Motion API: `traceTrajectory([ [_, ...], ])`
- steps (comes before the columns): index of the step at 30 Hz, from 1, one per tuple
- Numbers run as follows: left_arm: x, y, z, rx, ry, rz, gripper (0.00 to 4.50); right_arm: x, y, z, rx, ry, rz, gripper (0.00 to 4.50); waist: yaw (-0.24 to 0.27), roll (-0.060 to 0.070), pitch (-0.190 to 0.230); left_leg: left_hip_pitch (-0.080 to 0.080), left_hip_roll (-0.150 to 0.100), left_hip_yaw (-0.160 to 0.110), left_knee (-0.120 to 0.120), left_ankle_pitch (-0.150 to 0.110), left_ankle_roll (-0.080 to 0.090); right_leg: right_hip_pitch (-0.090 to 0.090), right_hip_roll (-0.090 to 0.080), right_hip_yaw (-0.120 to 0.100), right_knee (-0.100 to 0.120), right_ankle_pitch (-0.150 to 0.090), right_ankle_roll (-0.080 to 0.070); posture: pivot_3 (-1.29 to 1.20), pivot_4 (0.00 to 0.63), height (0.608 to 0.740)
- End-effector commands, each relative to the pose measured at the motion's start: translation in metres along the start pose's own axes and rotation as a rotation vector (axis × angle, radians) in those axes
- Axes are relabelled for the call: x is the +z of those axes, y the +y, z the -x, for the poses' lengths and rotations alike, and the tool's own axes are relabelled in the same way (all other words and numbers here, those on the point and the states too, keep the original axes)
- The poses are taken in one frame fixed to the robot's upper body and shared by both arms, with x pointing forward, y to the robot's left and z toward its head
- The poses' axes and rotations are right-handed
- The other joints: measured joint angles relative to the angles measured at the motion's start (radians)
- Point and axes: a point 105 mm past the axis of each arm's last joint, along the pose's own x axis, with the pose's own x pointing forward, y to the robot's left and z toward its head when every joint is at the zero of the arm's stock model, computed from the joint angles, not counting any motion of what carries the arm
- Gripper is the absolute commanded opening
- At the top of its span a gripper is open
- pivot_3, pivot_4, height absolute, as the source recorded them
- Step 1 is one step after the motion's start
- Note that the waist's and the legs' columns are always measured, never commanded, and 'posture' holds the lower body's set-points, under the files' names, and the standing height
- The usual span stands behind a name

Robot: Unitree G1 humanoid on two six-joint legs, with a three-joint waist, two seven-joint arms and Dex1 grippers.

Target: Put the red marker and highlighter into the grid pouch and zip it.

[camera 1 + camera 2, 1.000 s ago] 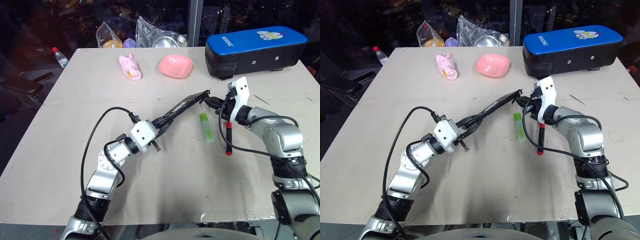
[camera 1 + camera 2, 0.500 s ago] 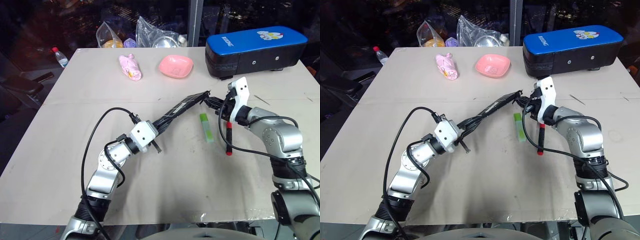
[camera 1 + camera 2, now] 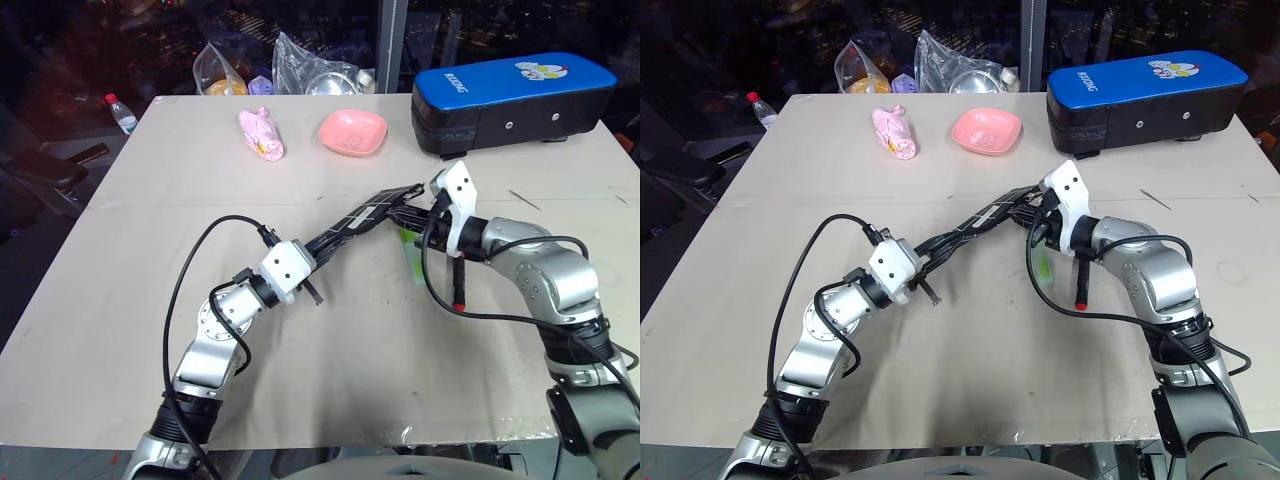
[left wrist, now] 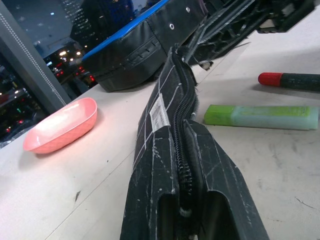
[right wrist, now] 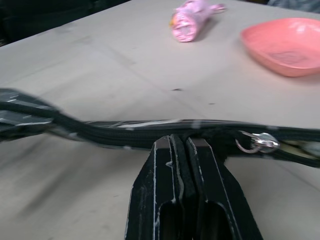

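Holding the grid pouch [image 3: 365, 215] up off the table [image 3: 150, 300] between both arms, stretched edge-on with its zipper line uppermost. Pinching the near end of the pouch with the left gripper [image 3: 318, 247], fingers [image 4: 215, 215] pressed together on the fabric. Clamping the zipper edge toward the far end with the right gripper [image 3: 405, 212], fingers [image 5: 207, 200] shut tight on it, metal zipper pull [image 5: 257, 142] dangling just beside them. Leaving the highlighter [image 4: 260, 116] lying flat on the table under the right wrist, and the red marker [image 3: 459, 283] lying just beside it, apart from the pouch. Sitting further back: pink bowl [image 3: 352, 131], pink wrapped bundle [image 3: 260, 134], blue-topped black case [image 3: 510, 100].
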Motion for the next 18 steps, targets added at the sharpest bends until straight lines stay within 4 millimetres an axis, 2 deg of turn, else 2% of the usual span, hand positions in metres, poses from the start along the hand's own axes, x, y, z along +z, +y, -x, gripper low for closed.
traceTrajectory([
  [1, 0.010, 0.004, -0.002, 0.022, -0.035, -0.020, 0.02, 0.011, 0.012, 0.002, 0.059, -0.027, 0.039, 0.00, 0.000, 0.000, 0.000, 0.000, 0.000, 0.000, 0.000, 0.000, 0.000, 0.000, 0.000, 0.000, 0.000, 0.000, 0.000, 0.00, 0.150, 0.728],
  [5, 0.011, 0.008, -0.001, 0.048, -0.039, -0.015, 0.02, 0.010, 0.013, 0.006, 0.082, -0.015, 0.044, 0.00, 0.001, 0.000, 0.000, 0.000, 0.000, 0.000, 0.000, 0.000, 0.000, 0.000, -0.001, 0.000, 0.000, 0.000, 0.000, 0.00, 0.150, 0.728],
  [10, 0.013, 0.012, -0.002, 0.085, -0.048, -0.009, 0.02, 0.013, 0.028, 0.005, 0.160, -0.024, 0.028, 0.00, 0.000, -0.001, 0.000, -0.001, 0.000, -0.001, 0.000, 0.000, 0.000, 0.000, -0.002, 0.000, 0.000, 0.000, 0.000, 0.00, 0.150, 0.728],
  [18, 0.014, 0.007, -0.006, 0.073, -0.053, -0.005, 0.02, 0.021, 0.044, -0.002, 0.218, -0.051, 0.020, 0.00, 0.000, -0.001, 0.000, -0.002, 0.000, -0.001, 0.000, 0.000, 0.000, -0.001, -0.003, -0.001, -0.001, 0.000, 0.000, 0.00, 0.150, 0.728],
])
